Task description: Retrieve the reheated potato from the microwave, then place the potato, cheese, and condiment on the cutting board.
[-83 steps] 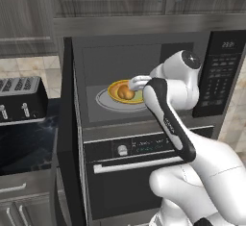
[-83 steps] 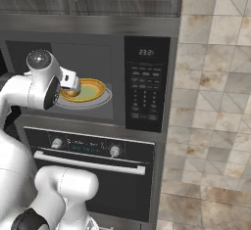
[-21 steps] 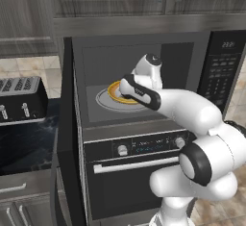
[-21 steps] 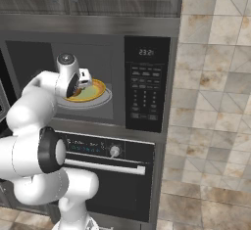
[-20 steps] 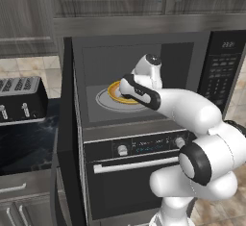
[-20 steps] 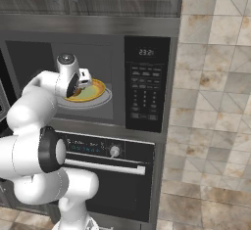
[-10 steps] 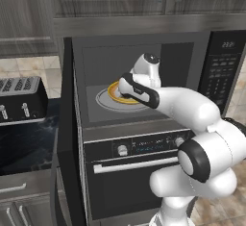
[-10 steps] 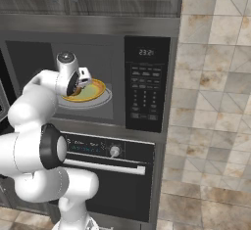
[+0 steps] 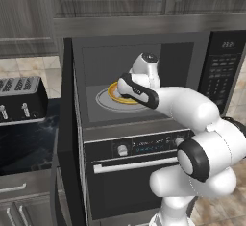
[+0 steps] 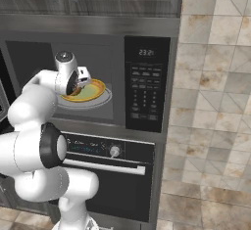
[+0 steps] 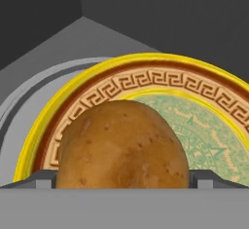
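None of the three items has reached the cutting board yet, as far as I can judge; I'm at the very first step. I have the arm reaching into the open microwave [image 9: 144, 76], and my claw [image 10: 84, 77] sits low over the plate [image 11: 204, 91] on the turntable. From the hand view, the potato [image 11: 122, 145] lies on the near part of that yellow-rimmed, patterned plate, right in front of the camera and centred between the fingers, whose tips [image 11: 41, 180] just show at either side of it. The claw is closed on the potato, with a finger pressed against each side of it. The potato is not lifted, and it remains inside the microwave. What I reckon is left: draw the potato out, carry it to the board, then fetch the cheese and the condiment and set them there too.
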You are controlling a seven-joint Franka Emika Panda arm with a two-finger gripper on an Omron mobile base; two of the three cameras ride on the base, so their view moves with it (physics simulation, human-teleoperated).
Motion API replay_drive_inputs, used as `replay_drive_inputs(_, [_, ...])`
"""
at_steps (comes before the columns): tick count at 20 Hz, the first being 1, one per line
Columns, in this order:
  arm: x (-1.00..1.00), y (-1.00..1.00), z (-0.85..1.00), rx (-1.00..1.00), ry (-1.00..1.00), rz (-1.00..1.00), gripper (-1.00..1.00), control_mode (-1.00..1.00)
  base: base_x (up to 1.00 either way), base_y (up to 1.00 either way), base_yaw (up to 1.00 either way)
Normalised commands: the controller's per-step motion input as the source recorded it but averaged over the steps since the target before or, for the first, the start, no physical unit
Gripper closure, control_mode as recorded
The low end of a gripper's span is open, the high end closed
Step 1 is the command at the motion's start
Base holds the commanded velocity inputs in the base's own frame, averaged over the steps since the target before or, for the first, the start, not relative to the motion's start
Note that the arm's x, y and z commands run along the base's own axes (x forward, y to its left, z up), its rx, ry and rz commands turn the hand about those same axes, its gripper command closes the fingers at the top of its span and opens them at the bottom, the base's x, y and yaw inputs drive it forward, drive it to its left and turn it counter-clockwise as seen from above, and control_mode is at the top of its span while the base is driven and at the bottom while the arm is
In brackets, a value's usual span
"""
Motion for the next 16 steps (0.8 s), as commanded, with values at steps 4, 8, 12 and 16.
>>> replay_drive_inputs(4, [-0.05, 0.05, -0.26, 0.0, -0.02, 0.0, 1.0, -1.0, 0.0, 0.0, 0.0])
replay_drive_inputs(8, [-0.11, 0.03, -0.09, 0.0, -0.1, 0.0, 1.0, -1.0, 0.0, 0.0, 0.0])
replay_drive_inputs(12, [-0.26, 0.0, -0.04, 0.02, -0.1, 0.0, 1.0, -1.0, 0.0, 0.0, 0.0])
replay_drive_inputs(16, [-0.07, -0.02, 0.07, 0.04, -0.02, 0.0, 1.0, -1.0, 0.0, 0.0, 0.0])
